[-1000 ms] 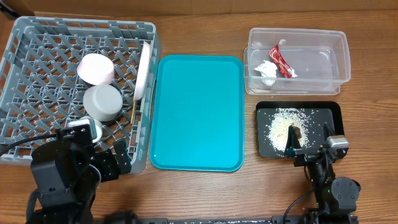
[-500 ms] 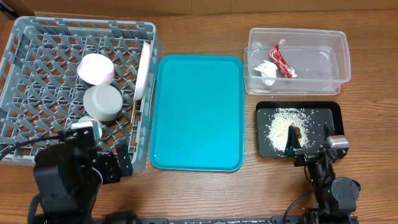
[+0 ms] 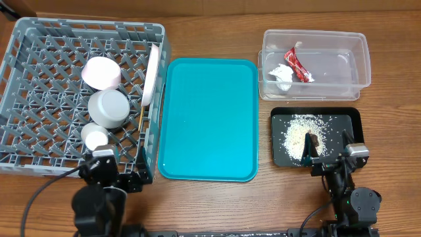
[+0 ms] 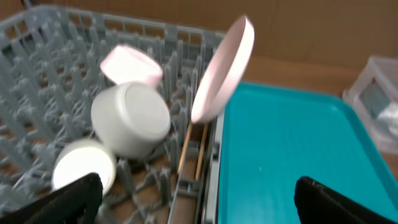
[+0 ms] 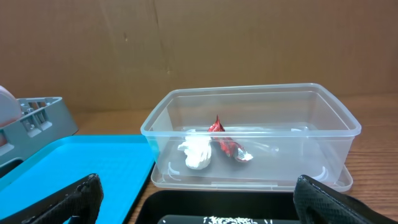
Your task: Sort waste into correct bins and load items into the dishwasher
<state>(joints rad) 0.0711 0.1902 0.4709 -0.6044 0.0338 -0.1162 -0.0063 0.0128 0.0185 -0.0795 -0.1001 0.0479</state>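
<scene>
Wooden table (image 3: 210,204) carries, left to right, the grey dish rack (image 3: 39,79), a teal tray (image 3: 207,118), then the clear tub (image 3: 358,59) behind the black tray (image 3: 355,118). In the rack stand the large plate (image 3: 152,74) on edge at its right wall, small plate (image 3: 100,72), upturned white bowl (image 3: 108,108), cup (image 3: 95,136) and chopsticks (image 4: 186,146). The wrapper (image 3: 296,64) and tissue (image 3: 281,76) lie in the tub; the rice (image 3: 299,131) and brown lump (image 3: 314,139) lie in the black tray. The left gripper (image 4: 199,196) and right gripper (image 5: 199,199) are spread wide, gripping nothing.

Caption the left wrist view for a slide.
Left gripper open, facing the dish rack holding large plate, small plate, bowl, cup and chopsticks, beside the teal tray.
</scene>
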